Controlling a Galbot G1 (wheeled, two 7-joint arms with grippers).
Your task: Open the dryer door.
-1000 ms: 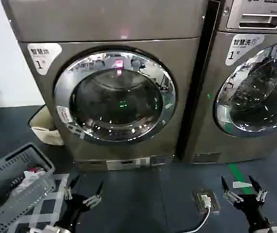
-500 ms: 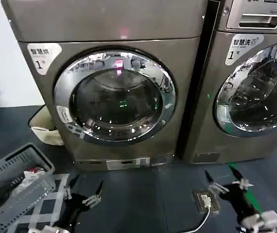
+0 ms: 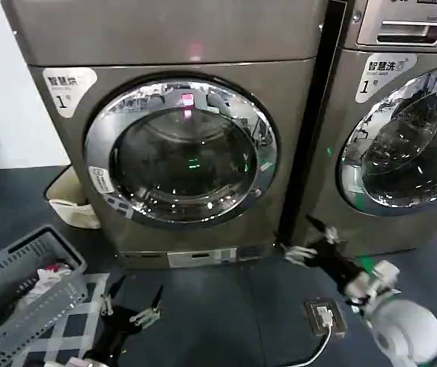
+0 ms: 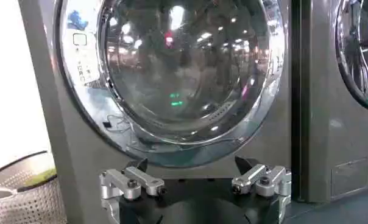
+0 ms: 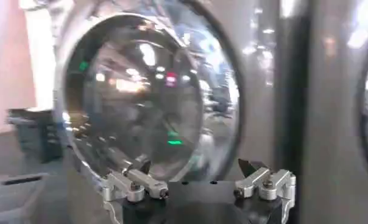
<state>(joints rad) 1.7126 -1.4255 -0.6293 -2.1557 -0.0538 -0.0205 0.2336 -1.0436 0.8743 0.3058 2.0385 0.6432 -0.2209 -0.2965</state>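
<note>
Dryer door [image 3: 181,151]: round, chrome-ringed, glass-fronted, shut flush against the left machine; it sits up and to the left of my working gripper, well apart from it.
Right gripper [image 3: 311,238]: raised off the floor with jaws spread and holding nothing, low in front of the dark gap between the two machines; in its own wrist view [image 5: 197,176] the door ring fills the background beyond the fingertips.
Left gripper [image 3: 132,301]: parked low near the floor, jaws also spread and empty; its wrist view [image 4: 196,176] looks straight at the door's lower rim.
Risk, wrong target: my right gripper is nearer the neighbouring washer [image 3: 402,145] than the door's edge, I judge; a straight advance could meet the seam or the wrong machine.
Risk, slip: the chrome ring looks smooth and curved; I cannot make out a handle recess, so fingertips may skate off rather than hook.
Risk, floor clutter: a floor socket [image 3: 324,316] with a white cable lies just below my right arm; a low sweep could snag it; the laundry basket [image 3: 19,290] stands well off to the left.
Writing, dryer: a white sticker [image 3: 69,86] with Chinese characters and a large "1".
Writing, washer: a similar sticker [image 3: 385,73], also "1"; smaller print illegible.
</note>
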